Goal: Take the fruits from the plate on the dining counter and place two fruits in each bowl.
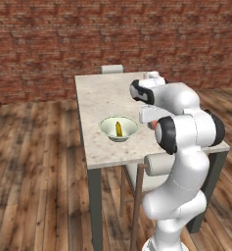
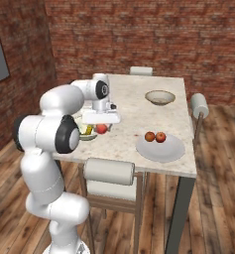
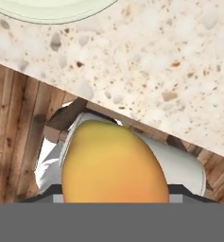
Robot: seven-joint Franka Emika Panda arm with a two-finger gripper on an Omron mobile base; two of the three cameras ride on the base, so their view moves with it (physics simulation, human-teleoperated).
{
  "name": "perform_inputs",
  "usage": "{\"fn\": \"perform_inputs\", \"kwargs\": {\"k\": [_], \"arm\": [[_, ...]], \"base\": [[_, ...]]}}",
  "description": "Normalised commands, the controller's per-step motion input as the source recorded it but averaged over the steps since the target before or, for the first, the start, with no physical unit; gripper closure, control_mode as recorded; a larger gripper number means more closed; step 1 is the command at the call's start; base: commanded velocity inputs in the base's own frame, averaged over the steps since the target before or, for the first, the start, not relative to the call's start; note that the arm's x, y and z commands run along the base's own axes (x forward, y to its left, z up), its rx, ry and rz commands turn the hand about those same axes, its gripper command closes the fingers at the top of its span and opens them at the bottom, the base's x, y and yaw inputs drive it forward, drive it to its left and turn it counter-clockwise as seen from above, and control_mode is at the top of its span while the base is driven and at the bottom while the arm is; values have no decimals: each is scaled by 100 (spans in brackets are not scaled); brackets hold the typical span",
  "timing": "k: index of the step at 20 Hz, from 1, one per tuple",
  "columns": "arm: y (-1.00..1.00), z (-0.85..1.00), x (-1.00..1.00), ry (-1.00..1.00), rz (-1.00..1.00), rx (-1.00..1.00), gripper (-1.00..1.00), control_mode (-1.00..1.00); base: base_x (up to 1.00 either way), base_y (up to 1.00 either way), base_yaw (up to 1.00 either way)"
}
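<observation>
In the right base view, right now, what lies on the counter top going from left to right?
Pale green-white bowl with the yellow fruit in it → red fruit in the gripper → two red-orange fruits on the plate. The tan bowl sits farther back.

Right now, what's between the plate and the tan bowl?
Nothing: bare counter between the plate and the tan bowl, in the right base view.

counter top: we see beige speckled stone, smooth
floor: we see wood planks, matt
wall: rough red brick
plate: smooth, pale, matt
held fruit: smooth orange-yellow skin
</observation>
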Motion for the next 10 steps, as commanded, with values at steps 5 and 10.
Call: {"fn": "perform_inputs", "kwargs": {"k": [5, 10], "arm": [[58, 9, 28, 13, 7, 0, 100, -100], [45, 4, 33, 13, 6, 5, 100, -100]], "base": [[0, 0, 0], [0, 0, 0]]}}
